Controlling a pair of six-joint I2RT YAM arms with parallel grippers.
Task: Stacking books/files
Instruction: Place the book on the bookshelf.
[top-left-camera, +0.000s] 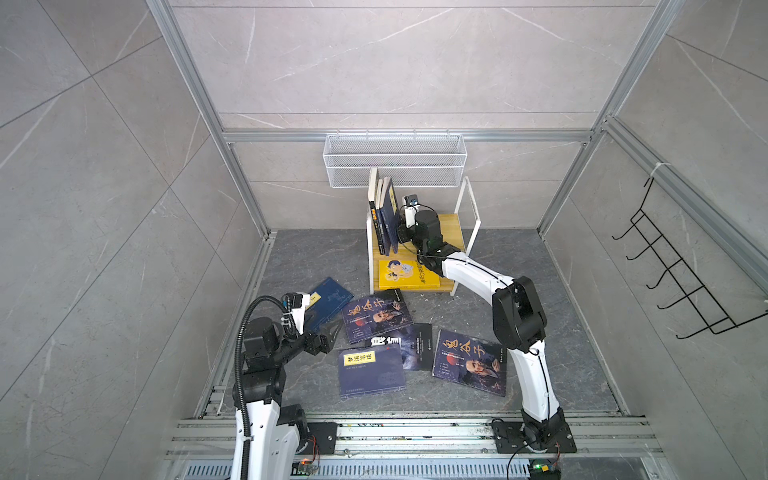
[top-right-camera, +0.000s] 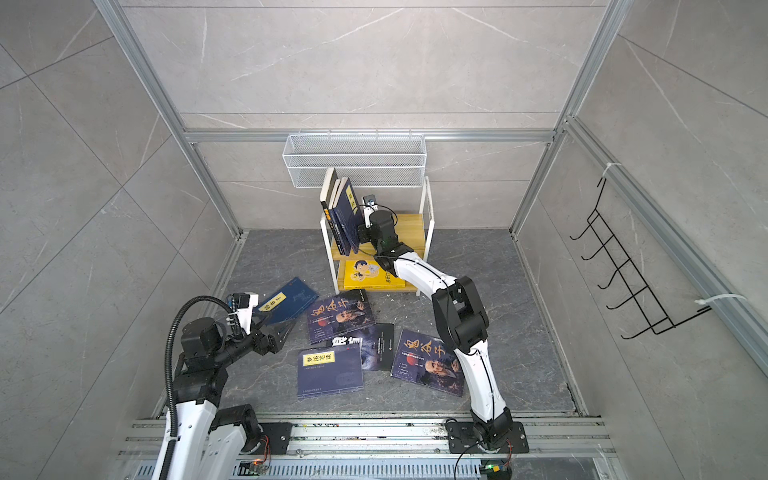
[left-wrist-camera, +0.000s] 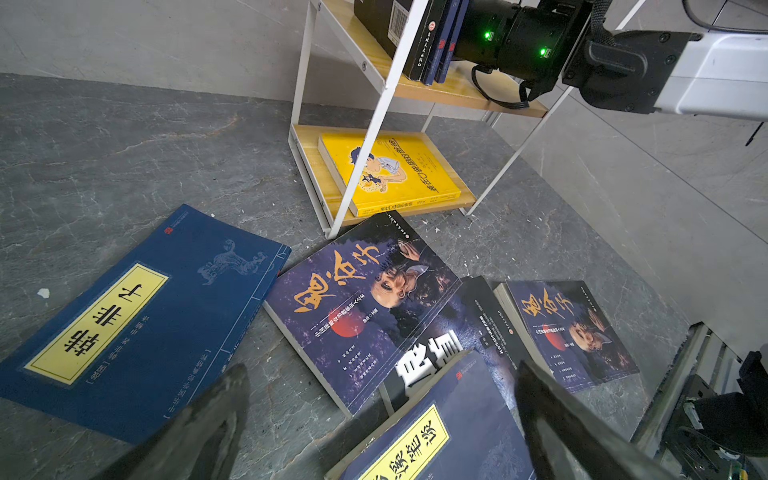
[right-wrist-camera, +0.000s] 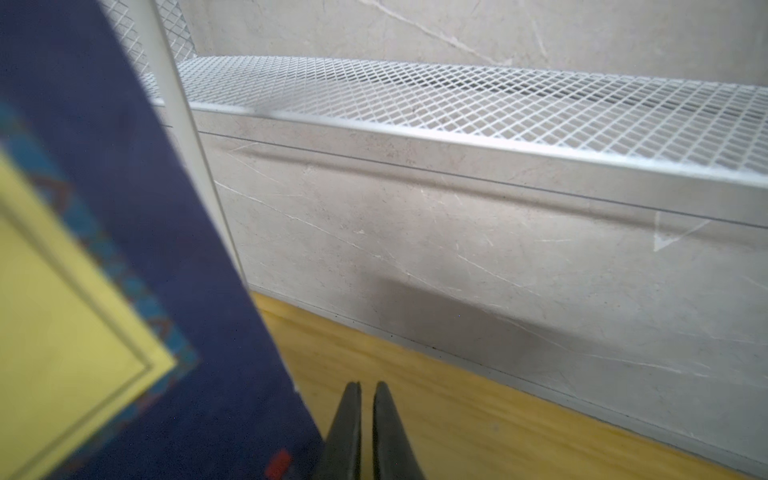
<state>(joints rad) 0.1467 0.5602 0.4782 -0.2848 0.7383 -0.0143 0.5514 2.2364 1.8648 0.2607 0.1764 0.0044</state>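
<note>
L gripper (left-wrist-camera: 382, 368) agape, empty, near glossy paperbacks (left-wrist-camera: 357, 307); R gripper (right-wrist-camera: 366, 386) closed, empty, by navy bk (right-wrist-camera: 166, 249)

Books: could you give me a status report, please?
Left gripper: jaws open, empty. Right gripper: jaws shut, empty, beside upright navy book on shelf. Five books loose on floor; black book partly under two.

This is a robotics lab cell, built as a mock room corner. Grey marble-look wall panels (top-left-camera: 83, 208) sit in a bare aluminium frame (top-left-camera: 270, 135). The left arm (top-left-camera: 259, 374) and right arm (top-left-camera: 519, 316) are bolted to metal rails (top-left-camera: 415, 432) at the front, with loose wires and a small lit circuit board (top-left-camera: 540, 468) by the base. The furnishings are few: a wooden shelf (top-left-camera: 453, 232), a white mesh basket (top-left-camera: 395, 160), a black hook rack (top-left-camera: 675, 266), and books (top-left-camera: 372, 372) strewn across the stone-look floor (top-left-camera: 582, 353).
</note>
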